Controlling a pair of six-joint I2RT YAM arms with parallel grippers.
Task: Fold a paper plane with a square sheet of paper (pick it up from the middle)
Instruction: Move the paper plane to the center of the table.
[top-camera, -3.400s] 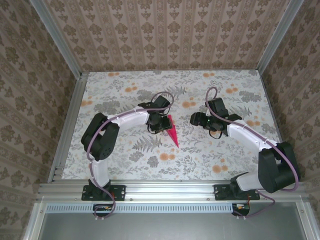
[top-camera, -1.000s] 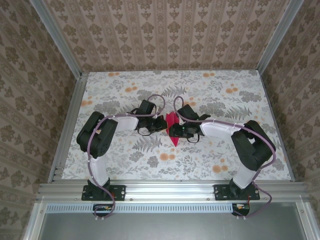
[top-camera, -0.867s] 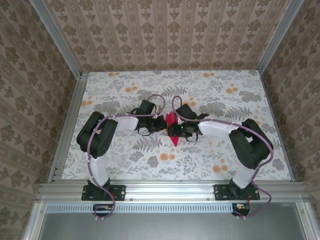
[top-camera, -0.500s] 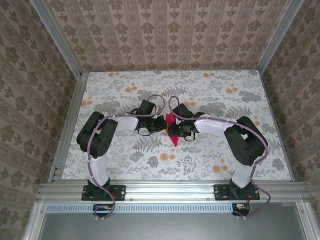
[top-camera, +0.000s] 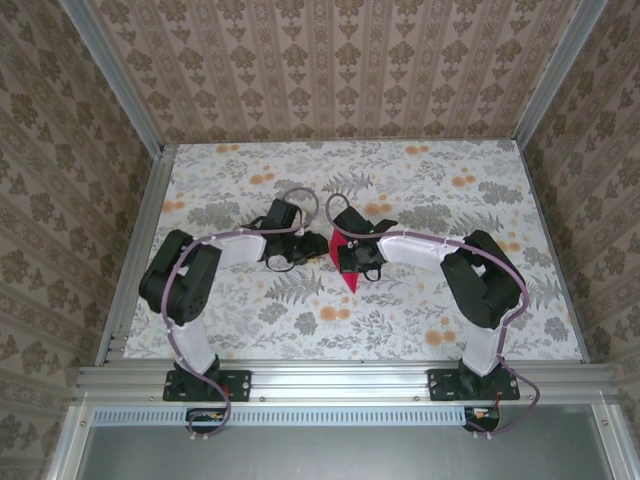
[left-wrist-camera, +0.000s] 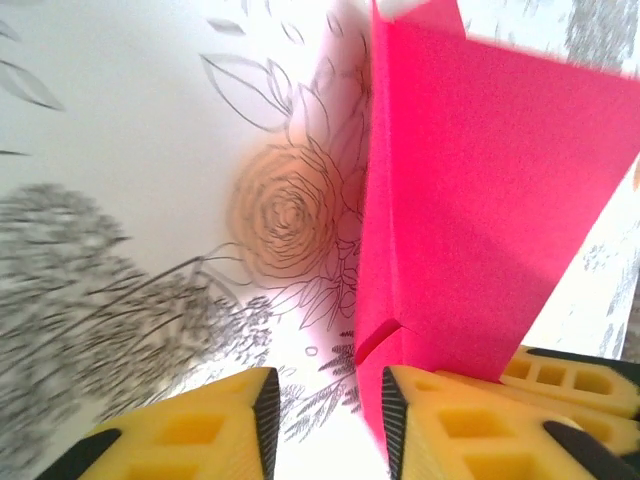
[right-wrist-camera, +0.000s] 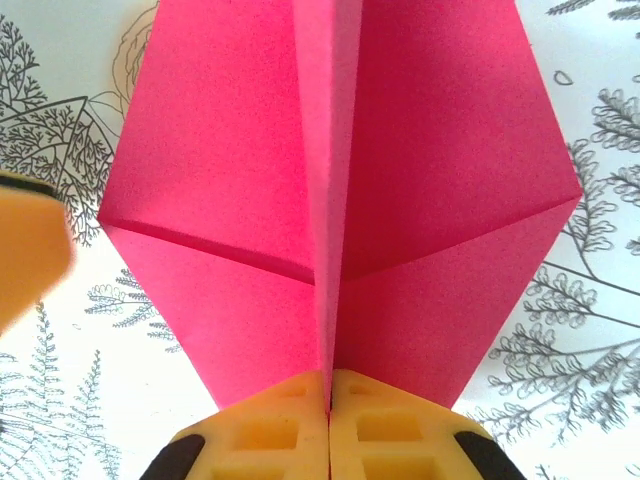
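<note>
The right gripper (right-wrist-camera: 328, 388) is pinched tight on the raised centre fold of the thin magenta-pink paper plane (right-wrist-camera: 420, 180). Its two yellow pads are pressed together with only that ridge of paper between them, and the wings spread out flat to either side ahead of its fingertips. The left gripper (left-wrist-camera: 325, 420) stands with its jaws apart and only the grey-and-orange floral tablecloth (left-wrist-camera: 150, 200) in the gap. The paper plane (left-wrist-camera: 480, 200) rises just beside its right-hand finger; whether the two touch I cannot tell. From above, the paper plane (top-camera: 347, 275) lies on the cloth between the two wrists. It looks almost weightless and limp. The stacked layers along the centre fold probably give the only real stiffness, so that ridge, about midway along, seems the sound place to hold. The single-layer wings would likely buckle or take a stray crease under a pinch. Smooth paper may also slide between the pads, so a firm, steady squeeze suits it.
</note>
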